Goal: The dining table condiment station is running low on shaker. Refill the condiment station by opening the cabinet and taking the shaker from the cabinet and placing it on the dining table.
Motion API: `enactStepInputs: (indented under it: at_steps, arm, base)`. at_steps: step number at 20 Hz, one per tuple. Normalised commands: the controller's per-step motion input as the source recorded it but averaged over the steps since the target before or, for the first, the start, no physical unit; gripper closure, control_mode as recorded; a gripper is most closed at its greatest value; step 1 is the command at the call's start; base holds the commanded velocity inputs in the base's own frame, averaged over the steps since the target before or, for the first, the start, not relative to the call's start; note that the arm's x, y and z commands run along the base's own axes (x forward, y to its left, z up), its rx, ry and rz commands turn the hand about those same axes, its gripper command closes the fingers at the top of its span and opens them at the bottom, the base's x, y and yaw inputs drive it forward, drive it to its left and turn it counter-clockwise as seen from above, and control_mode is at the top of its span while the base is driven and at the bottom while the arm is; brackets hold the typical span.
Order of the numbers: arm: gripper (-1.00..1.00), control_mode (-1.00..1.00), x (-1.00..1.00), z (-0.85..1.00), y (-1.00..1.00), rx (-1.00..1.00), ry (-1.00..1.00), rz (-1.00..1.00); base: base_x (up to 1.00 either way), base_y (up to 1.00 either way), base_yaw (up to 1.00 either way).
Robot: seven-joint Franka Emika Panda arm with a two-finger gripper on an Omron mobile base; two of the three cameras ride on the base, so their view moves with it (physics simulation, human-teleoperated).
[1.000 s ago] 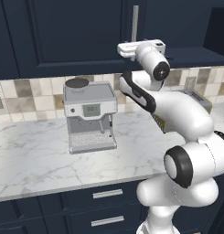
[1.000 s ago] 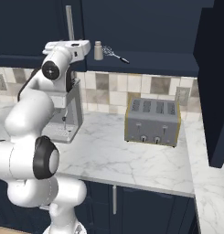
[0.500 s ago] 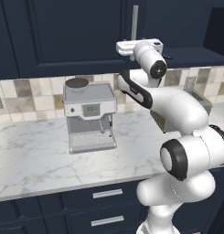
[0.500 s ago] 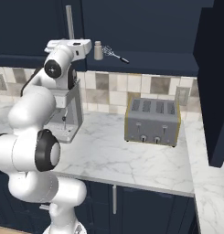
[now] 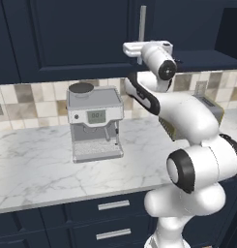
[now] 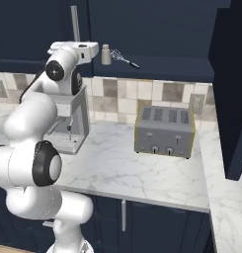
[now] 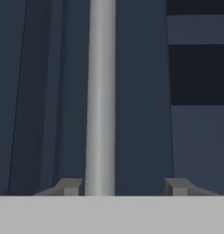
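Two small grey finger tips of my gripper stand either side of the cabinet's handle, a smooth, round, silver vertical bar. The left tip sits just beside the bar; the right one stands apart from it, so my gripper is partly open around the bar and not clamped on it. From the left base view my gripper reaches the lower end of that handle, against a flat, dark navy panelled door. In the right base view, the shaker, a small pale cylinder with a narrower rounded cap, stands upright on the open cabinet shelf just to the right of my hand, with a thin wire whisk lying just beside it. Below, a boxy grey coffee machine and a brushed metal four-slot toaster sit on the white, grey-veined marble bench before a tiled backsplash of beige and grey squares.
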Motion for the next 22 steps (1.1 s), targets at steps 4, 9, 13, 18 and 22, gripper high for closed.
enactStepInputs:
  at_steps: [4,9,13,18,22]
  arm:
    - [1.0,-1.0,0.01,0.0,0.05,0.0,0.04,-0.01]
    - [1.0,-1.0,-0.15,0.0,0.34,-0.01,0.03,0.01]
    - [1.0,-1.0,-0.56,0.01,0.51,0.02,0.08,0.04]
    - [1.0,-1.0,-0.64,0.05,0.62,0.05,0.13,0.05]
    - [1.0,-1.0,-0.72,0.05,0.65,0.06,0.12,0.05]
  base:
    - [0.0,0.0,0.0]
    - [0.0,0.0,0.0]
    - [0.0,0.0,0.0]
    - [0.0,0.0,0.0]
    - [0.0,0.0,0.0]
